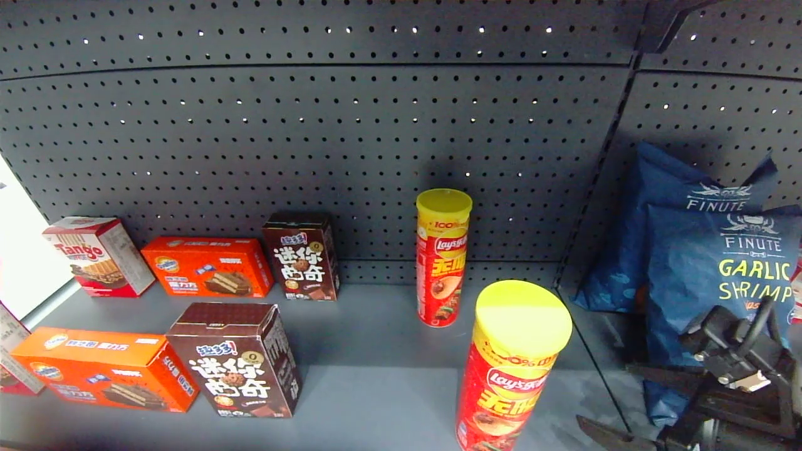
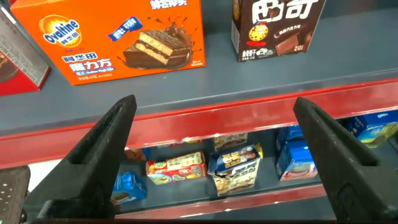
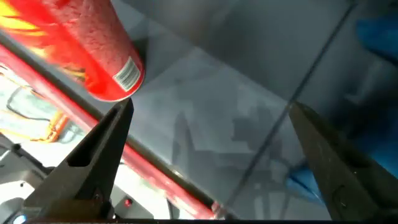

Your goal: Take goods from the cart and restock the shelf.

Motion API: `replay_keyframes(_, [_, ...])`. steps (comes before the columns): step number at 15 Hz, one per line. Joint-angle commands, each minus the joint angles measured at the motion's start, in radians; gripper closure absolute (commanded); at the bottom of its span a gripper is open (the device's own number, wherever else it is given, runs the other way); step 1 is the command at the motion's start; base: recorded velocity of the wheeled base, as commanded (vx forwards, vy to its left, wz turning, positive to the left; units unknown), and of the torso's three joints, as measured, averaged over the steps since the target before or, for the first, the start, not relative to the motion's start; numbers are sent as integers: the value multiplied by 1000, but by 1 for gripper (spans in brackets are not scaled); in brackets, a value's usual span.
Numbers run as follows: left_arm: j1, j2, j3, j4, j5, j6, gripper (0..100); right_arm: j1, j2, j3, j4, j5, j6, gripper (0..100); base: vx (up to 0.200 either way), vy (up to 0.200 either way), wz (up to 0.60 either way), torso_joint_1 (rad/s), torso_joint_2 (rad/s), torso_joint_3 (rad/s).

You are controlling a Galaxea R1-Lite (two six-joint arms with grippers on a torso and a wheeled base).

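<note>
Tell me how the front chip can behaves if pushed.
Tall, narrow and upright, the front can would probably tip if pushed high. Its round body would likely roll once down. Standing near the shelf's red front edge, it might fall off.

A dark grey perforated metal back panel [image 1: 301, 131] rises behind the flat grey shelf board [image 1: 376, 357], with pinpricks of light showing through its holes. A glossy red strip [image 2: 236, 111] runs along the shelf's front edge. A bright white surface [image 1: 19, 250] glows past its left end.

head view high over the shelf [image 1: 376, 376], both wrist views close at its front edge [image 2: 249, 106]
</note>
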Motion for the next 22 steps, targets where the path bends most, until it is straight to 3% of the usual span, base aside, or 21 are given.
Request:
replay_keyframes(1, [1, 6, 1, 0, 3, 0, 0, 32, 92, -10, -13, -19, 12, 0, 0, 0, 0, 0, 0, 0])
replay_keyframes(7, [3, 2, -1, 0, 3, -1, 0, 57, 173, -101, -14, -79, 34, 0, 0, 0, 0, 0, 0, 0])
replay_keyframes(22, [1, 2, -1, 0, 3, -17, 0, 135, 300, -202, -45, -84, 40, 0, 0, 0, 0, 0, 0, 0])
